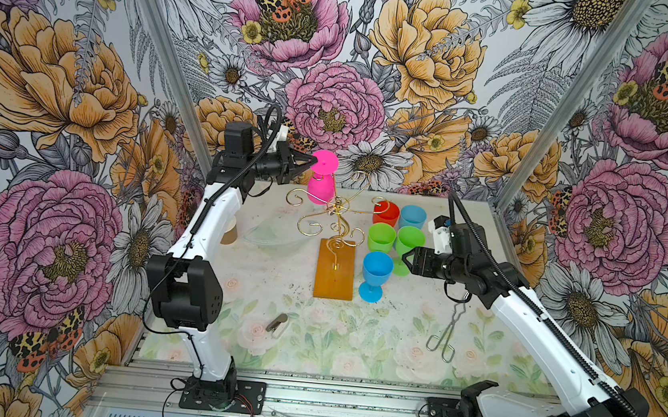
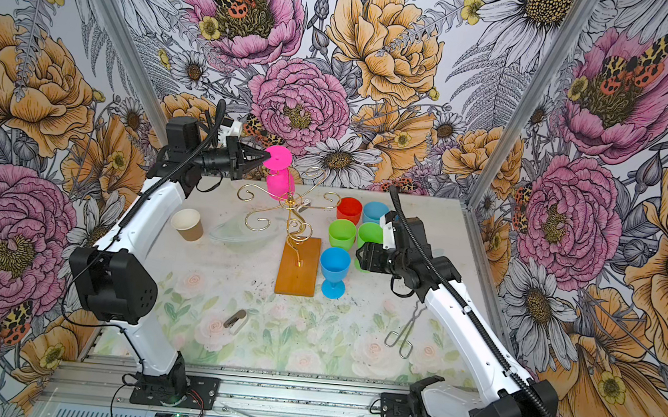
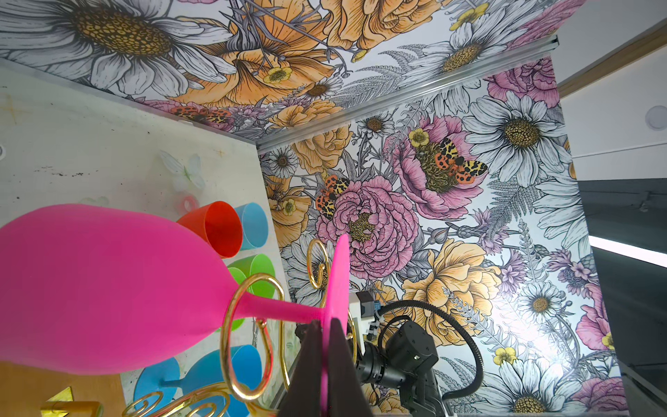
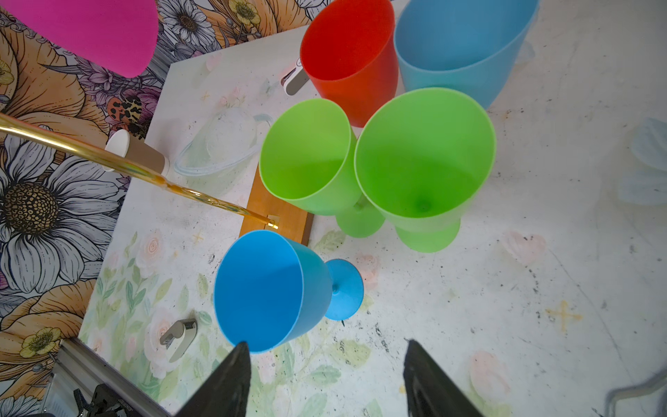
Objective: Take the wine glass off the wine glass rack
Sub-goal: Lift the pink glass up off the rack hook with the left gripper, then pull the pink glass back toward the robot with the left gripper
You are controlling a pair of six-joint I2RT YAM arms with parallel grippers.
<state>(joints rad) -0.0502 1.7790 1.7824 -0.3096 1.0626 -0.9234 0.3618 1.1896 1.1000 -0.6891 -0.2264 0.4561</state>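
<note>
Left wrist view: the left gripper [image 3: 326, 325] is pinched tight on the rim of the foot of the pink wine glass [image 3: 108, 289], whose stem runs through a gold loop of the wine glass rack [image 3: 224, 335]. In both top views the glass hangs bowl-down at the rack's back left arm, above the table [image 1: 352, 345], a pale board printed with faded roses and leaves, scuffed and speckled dark. The rack's orange-brown base [image 1: 334, 276] lies flat near the middle. Just right of it stand 5 goblets: a red goblet [image 1: 386, 211], a pale blue goblet [image 1: 412, 215], 2 green goblets [image 1: 381, 236] [image 1: 410, 240] and a blue goblet [image 1: 376, 270]. The right gripper [image 4: 325, 343] hovers beside the blue goblet, jaws wide, holding nothing. A paper cup [image 2: 188, 224], a clear bowl [image 1: 275, 235], tongs [image 1: 459, 311] and a clip [image 1: 277, 323] lie about. Bold flower wallpaper [image 1: 380, 55] covers 3 walls, between aluminium posts [image 1: 167, 51].
</note>
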